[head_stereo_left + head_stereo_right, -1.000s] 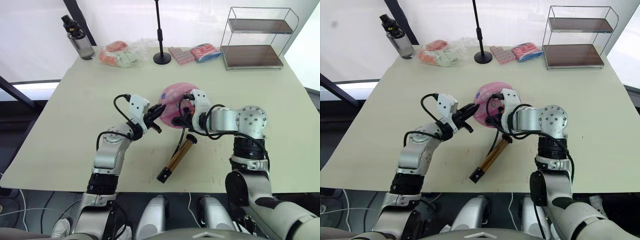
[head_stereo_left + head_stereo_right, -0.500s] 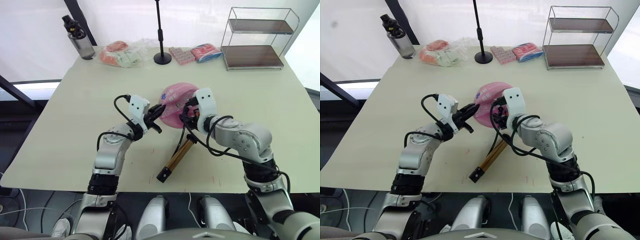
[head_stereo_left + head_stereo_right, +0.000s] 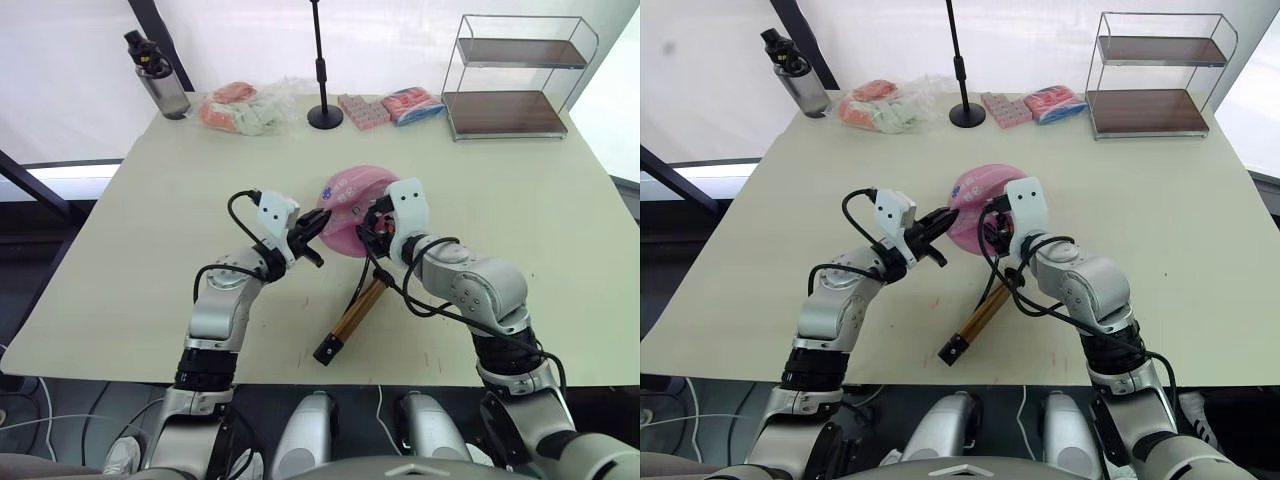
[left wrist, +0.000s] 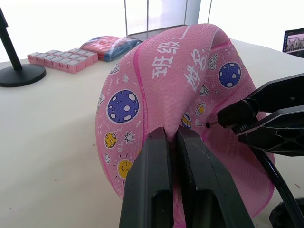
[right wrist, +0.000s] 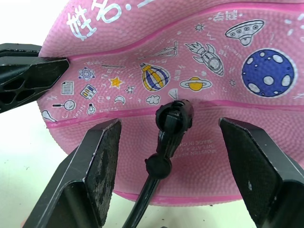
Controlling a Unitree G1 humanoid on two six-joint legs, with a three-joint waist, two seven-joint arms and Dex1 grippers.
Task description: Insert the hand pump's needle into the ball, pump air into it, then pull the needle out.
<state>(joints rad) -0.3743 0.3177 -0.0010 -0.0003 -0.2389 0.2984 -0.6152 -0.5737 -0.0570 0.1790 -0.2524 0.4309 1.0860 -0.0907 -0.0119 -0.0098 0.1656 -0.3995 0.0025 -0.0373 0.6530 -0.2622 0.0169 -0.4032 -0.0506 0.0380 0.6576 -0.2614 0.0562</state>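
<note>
Needle fitting (image 5: 174, 115) sits in ball (image 5: 199, 71) between spread right hand (image 5: 175, 175); left hand (image 4: 173, 142) pinches ball.

Limp pink ball (image 3: 350, 195), needle (image 5: 175, 115) in it; gold hand pump (image 3: 352, 318) lies flat.

Right arm repositioned: elbow, a second ago folded out beside the ball (image 3: 352, 195), has swung down and in. Right gripper (image 5: 173, 156) rose slightly against the ball and now stands spread either side of the needle's black fitting (image 5: 174, 117), not touching it.
</note>
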